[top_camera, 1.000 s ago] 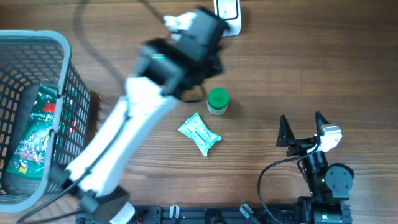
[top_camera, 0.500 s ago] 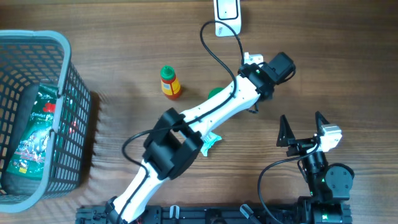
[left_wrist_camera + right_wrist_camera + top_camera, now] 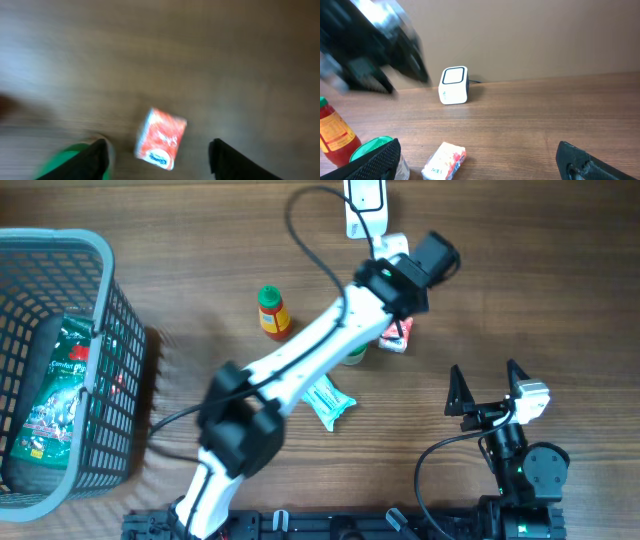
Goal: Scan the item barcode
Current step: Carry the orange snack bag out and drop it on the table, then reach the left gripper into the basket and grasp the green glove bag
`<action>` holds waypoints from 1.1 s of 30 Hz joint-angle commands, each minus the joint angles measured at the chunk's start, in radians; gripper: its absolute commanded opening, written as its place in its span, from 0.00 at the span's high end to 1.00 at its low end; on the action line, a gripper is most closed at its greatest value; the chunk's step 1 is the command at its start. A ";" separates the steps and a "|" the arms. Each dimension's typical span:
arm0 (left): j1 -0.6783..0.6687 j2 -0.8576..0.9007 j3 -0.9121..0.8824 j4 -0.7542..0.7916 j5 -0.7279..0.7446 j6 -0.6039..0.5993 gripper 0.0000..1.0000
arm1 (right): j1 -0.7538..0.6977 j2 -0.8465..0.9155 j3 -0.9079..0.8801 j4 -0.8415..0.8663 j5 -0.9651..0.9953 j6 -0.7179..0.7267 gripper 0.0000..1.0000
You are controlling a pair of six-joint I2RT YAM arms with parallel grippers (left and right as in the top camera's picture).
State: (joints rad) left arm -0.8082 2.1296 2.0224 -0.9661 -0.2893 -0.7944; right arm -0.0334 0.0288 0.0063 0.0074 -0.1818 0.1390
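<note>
Left wrist view: my left gripper (image 3: 159, 148) has its jaws apart and grips nothing. The red-and-white packet (image 3: 161, 138) lies flat on the table beneath them, just beside the green-lidded jar (image 3: 370, 148). I can't tell whether its barcode is scanned. The scanner (image 3: 365, 198) stands near, at the far edge. Bare wood lies rightward, and my right gripper (image 3: 487, 392) sits spread, well apart.

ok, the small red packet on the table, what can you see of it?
The red packet is a small, flat, soft-looking rectangular pack, red-orange with white edges and a white mark too blurred to read. It lies flat and skewed on the wooden table, beside the green-capped jar but apart from it. The left hand hovers open above it; only the table touches it.
</note>
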 commanded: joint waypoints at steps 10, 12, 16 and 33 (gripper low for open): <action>0.515 -0.604 0.013 -0.169 -0.393 -0.072 0.00 | 0.004 -0.006 0.000 0.005 0.005 0.019 0.00; 0.653 -0.656 0.013 -0.256 -0.403 -0.193 0.00 | 0.004 -0.006 0.000 0.005 0.006 0.019 0.00; 1.016 -0.718 0.013 -0.574 -0.407 -0.570 0.00 | 0.004 -0.006 0.000 0.005 0.005 0.019 0.00; 1.556 -0.496 -0.690 -0.092 0.130 -0.762 0.00 | 0.004 -0.006 0.000 0.005 0.006 0.019 0.00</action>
State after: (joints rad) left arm 0.7437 1.6138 1.4509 -1.1454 -0.2615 -1.5333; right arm -0.0334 0.0288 0.0063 0.0078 -0.1818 0.1390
